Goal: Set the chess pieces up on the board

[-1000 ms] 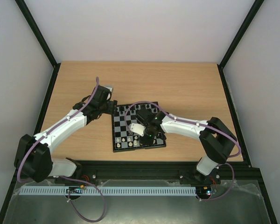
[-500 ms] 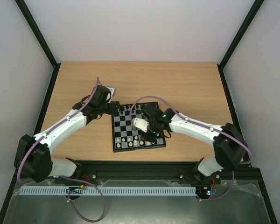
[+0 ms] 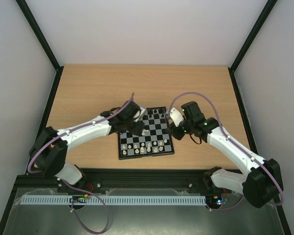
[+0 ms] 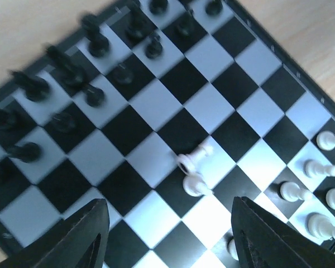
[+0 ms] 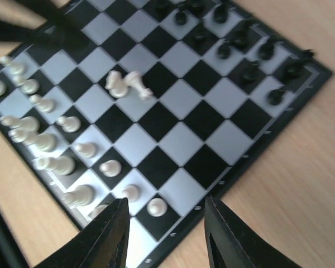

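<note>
Left gripper with jaws apart, nothing between, over the middle of the board; just beneath, two white pieces, one tipped over. Right gripper likewise apart and empty, at the board's edge. Black pieces along far rows.

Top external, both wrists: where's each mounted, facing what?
Top external: above, behind the bases, facing down; board, both arms, left tool, right tool.
Left wrist: on the wrist, down at the board; own fingers bottom.
Right wrist: same, from a white-side corner; own fingers bottom.
Wrist views share the mid-board white pair.
</note>
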You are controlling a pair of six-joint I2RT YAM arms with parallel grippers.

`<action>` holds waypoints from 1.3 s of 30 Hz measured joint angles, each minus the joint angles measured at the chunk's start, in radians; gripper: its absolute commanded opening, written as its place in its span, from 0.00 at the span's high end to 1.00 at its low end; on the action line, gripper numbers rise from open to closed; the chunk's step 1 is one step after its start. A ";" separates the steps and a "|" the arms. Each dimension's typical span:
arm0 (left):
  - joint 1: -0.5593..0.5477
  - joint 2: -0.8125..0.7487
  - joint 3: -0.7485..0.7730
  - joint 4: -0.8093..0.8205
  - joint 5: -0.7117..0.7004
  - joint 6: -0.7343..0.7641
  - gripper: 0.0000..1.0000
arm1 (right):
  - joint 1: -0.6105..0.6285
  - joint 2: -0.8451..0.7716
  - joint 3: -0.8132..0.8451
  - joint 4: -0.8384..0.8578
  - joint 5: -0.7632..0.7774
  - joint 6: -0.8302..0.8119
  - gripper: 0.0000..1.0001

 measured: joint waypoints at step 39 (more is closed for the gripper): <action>-0.140 0.262 0.141 -0.098 -0.111 -0.303 0.76 | -0.015 -0.003 -0.040 0.109 0.126 -0.001 0.58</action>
